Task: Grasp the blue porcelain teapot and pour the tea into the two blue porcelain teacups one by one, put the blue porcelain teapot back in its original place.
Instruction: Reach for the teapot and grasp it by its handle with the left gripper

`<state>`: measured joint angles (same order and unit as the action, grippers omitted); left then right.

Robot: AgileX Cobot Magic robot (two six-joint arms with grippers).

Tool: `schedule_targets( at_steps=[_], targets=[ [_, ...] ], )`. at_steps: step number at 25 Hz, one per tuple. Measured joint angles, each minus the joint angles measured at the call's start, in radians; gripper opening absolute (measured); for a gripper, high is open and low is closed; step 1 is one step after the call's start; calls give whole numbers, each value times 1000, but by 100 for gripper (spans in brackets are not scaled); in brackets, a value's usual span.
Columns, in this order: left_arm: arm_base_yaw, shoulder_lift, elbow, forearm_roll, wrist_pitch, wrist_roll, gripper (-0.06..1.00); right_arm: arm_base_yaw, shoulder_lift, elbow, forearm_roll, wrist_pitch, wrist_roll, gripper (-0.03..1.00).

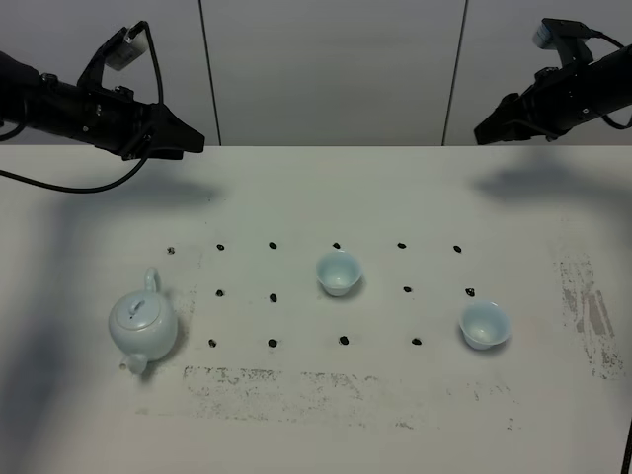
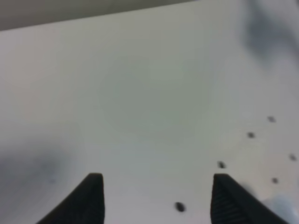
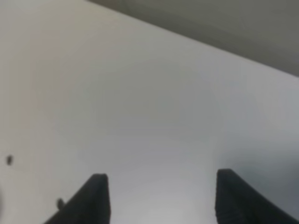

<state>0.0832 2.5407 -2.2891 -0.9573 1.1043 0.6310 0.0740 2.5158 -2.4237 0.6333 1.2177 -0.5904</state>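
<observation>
Two teacups (image 1: 338, 272) (image 1: 485, 325) seemingly empty; teapot (image 1: 143, 324) upright; left pincer (image 2: 159, 179), right pincer (image 3: 162, 176) agape

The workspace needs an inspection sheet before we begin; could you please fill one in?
Surface: white table, a grid of black dots, dark scuffs near the front and right edges.
Job's things: teapot upright at front left, lid on, spout toward the front edge; middle cup and right cup upright, apart.
Clutter: nothing seen.
Grippers: left gripper and right gripper raised over the far edge, jaws open, holding nothing.
Cables: black cable hanging under the left arm.
Surroundings: grey panelled wall behind the table.
</observation>
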Motion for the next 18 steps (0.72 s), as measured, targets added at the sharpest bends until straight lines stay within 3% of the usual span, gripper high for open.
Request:
schedule_targets(
  at_steps=[4, 6, 10, 16, 18],
  targets=[
    [-60, -61, -2, 337, -63, -112, 52, 0, -117, 101, -205, -12, 97, 48],
    [-87, -96, -2, 439, -70, -167, 52, 0, -178, 163, -282, -8, 141, 47],
    [-111, -154, -2, 507, -65, -230, 48, -4, -264, 274, -396, 2, 208, 45],
    [-112, -207, 15, 543, -42, -242, 33, -72, -424, 533, -373, -7, 221, 41],
    [-112, -238, 58, 546, -42, -222, 28, -83, -514, 648, -374, -53, 217, 41]
  ],
)
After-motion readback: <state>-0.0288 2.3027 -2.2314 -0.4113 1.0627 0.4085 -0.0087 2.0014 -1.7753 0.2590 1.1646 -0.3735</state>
